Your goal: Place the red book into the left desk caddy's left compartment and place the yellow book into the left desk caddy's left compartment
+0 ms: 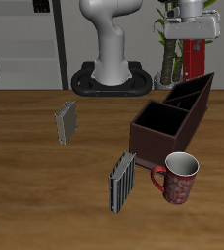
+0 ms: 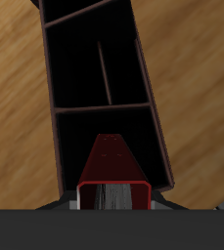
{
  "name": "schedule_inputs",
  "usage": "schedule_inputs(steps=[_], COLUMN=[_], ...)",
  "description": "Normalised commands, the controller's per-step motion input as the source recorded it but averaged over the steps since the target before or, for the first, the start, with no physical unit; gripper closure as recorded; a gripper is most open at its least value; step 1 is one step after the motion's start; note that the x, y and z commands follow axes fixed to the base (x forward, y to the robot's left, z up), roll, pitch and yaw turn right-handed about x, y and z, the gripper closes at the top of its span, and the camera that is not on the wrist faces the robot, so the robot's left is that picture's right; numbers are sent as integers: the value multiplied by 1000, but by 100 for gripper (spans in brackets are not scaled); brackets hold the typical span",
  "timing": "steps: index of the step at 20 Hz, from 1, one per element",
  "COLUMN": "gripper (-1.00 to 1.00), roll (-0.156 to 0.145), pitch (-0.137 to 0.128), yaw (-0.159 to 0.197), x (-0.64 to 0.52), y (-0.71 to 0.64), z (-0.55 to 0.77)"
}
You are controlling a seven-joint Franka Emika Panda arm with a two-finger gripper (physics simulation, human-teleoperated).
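Red patterned mug [image 1: 179,177] beside larger grey striped book [image 1: 121,181].

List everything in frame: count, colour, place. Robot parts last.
red book: 1, dark red with pale page edge, held upright in the gripper above the caddy's far end
desk caddy: 1, dark brown, open top with dividers, on the table next to the mug
small plain book: 1, grey, standing on the table apart from the caddy
larger striped book: 1, grey with dark spine, standing near the table's front edge beside the mug
mug: 1, red patterned, just in front of the caddy
table: 1, wood brown
plant: 1, green, behind the table
gripper: 1, grey, shut on the red book
robot base: 1, white, at the table's back
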Motion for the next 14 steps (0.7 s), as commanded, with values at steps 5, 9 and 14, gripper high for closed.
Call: schedule_inputs(steps=[5, 9, 14], gripper=[100, 100, 100], roll=[3, -3, 1], pitch=[34, 29, 25], yaw=[-20, 12, 0], x=[163, 205, 142], y=[95, 113, 71], z=[-9, -18, -3])
